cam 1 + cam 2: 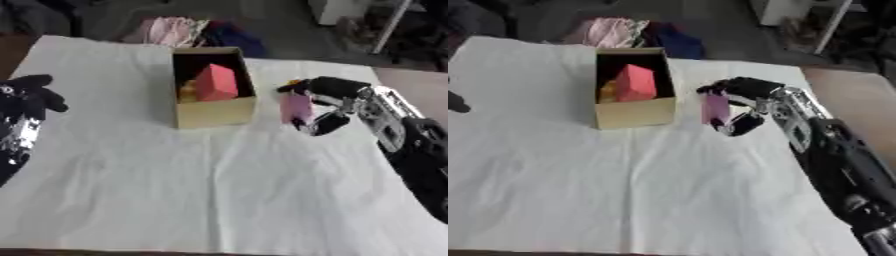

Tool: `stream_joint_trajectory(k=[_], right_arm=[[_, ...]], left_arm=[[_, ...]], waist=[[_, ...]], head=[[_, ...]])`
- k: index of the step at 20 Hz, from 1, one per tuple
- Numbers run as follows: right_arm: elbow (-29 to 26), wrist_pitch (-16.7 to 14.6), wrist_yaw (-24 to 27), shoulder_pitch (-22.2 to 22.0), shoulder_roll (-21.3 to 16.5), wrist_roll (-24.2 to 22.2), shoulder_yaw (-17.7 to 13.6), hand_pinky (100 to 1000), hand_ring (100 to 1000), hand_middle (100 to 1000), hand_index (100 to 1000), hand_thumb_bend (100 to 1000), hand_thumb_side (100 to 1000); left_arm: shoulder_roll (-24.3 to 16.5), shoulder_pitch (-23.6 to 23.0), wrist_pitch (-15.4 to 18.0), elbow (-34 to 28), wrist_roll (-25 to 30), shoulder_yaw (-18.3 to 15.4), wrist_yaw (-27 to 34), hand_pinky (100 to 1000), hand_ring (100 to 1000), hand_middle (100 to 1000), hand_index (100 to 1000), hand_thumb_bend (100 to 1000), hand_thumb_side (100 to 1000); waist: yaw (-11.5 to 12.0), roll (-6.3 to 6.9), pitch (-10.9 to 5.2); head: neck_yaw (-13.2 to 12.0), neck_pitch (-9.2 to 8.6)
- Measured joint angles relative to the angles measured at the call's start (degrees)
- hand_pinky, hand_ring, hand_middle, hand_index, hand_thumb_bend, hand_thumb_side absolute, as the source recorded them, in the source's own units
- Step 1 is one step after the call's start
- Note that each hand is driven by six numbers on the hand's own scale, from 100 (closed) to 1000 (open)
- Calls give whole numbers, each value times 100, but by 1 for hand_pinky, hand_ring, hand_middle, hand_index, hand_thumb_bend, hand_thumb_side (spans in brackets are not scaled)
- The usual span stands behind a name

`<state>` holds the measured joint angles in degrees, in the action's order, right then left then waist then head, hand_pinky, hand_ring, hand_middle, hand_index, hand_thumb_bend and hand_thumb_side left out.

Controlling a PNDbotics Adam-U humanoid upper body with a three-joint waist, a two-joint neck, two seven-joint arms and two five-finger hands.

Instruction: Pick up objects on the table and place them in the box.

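A tan cardboard box (214, 114) stands open near the table's far middle. Inside it lies a red block (216, 82) with something yellow (187, 91) beside it. To the right of the box my right hand (328, 89) is shut on a flat pink object (297, 107), pinched between fingers above and thumb below, held a little above the cloth. My left hand (31, 92) shows at the left edge, fingers relaxed, holding nothing.
A white cloth (219, 190) covers the table, bare across its near half. Beyond the far edge lie pink and dark blue fabrics (175, 31). Brown table surface (855, 95) shows at the right.
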<state>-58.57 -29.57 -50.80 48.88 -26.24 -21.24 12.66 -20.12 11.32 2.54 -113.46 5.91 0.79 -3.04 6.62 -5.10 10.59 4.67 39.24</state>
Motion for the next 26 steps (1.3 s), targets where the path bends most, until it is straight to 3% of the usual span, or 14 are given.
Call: stream_joint_trajectory(k=[5,11,17,18,19,23,26], right_arm=[[-101,261,36,338,34,32,-287,864,797,619,1000,100,246],[125,609,18,661,210,286,-754,852,790,613,1000,100,228],[412,891,-105,791,316,594,-1129,827,778,610,1000,100,208],[445,944,-115,793,329,670,-1203,818,774,611,1000,100,152],[467,997,-125,795,332,742,-1279,817,773,610,1000,100,203],[547,1245,-189,795,374,1062,-1548,805,773,653,1000,100,199],[637,1407,-277,795,469,1322,-1673,806,787,744,1000,100,198]], left_arm=[[0,15,11,0,18,4,11,845,638,594,818,100,629],[0,142,35,0,110,79,54,845,637,593,818,100,630],[-1,312,57,0,255,207,110,845,636,592,817,100,635],[-1,340,63,0,277,222,116,845,636,592,817,100,636],[-1,353,69,0,293,232,122,845,636,592,817,100,636],[-1,435,86,0,348,286,124,846,635,592,817,100,641],[0,493,110,0,382,319,124,846,635,591,817,100,645]], waist=[[115,0,0],[460,-10,0],[895,-144,10],[955,-161,27],[1007,-178,67],[1193,-242,189],[1340,-297,294]], head=[[32,-48],[164,-196],[377,-423],[418,-463],[457,-498],[615,-615],[736,-692]])
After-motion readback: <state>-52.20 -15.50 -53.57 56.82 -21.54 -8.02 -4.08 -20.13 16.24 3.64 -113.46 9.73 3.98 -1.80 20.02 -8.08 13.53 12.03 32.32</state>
